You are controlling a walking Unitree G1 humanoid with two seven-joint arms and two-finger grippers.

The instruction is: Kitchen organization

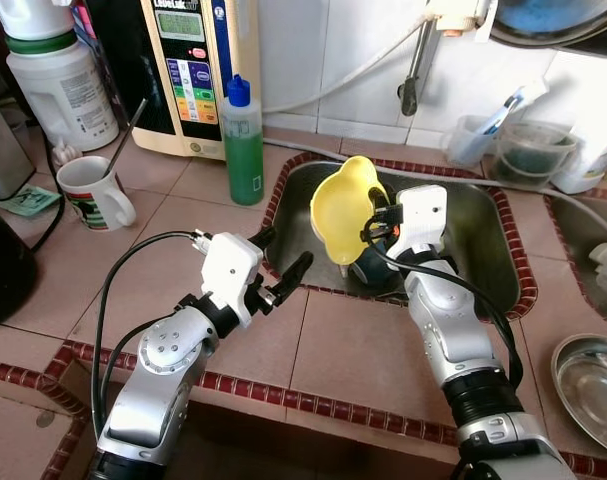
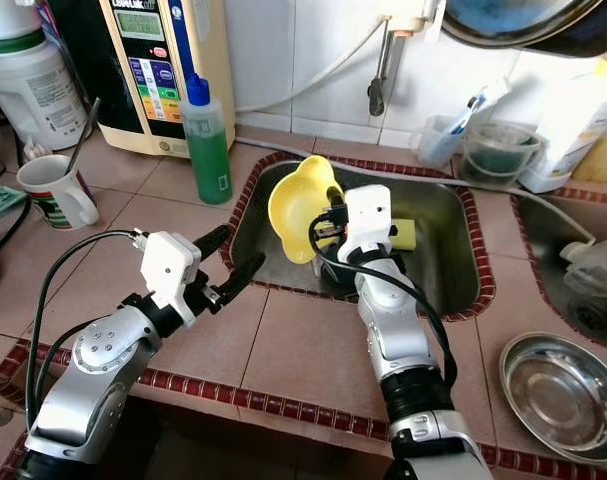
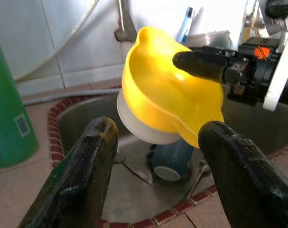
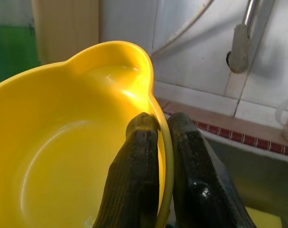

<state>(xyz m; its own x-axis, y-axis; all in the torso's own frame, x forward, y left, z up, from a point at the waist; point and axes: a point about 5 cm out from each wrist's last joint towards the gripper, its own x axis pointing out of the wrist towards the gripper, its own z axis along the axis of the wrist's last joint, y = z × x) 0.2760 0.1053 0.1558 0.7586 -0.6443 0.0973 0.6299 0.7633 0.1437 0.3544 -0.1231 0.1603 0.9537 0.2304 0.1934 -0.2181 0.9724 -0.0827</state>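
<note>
Right wrist view shows the right gripper [image 4: 155, 137] pinching only the thin rim of the yellow bowl [image 4: 63, 142], held tilted above the sink [image 1: 483, 215]. That narrow grip could slip and drop it onto the blue cup [image 3: 174, 159]. The left gripper [image 1: 283, 265] waits spread open over the counter [image 1: 343, 345].

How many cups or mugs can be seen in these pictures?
2. A white mug with a spoon stands on the tiled counter at the robot's left. A dark blue cup lies in the steel sink, below the yellow plastic bowl. Others may be hidden.
</note>
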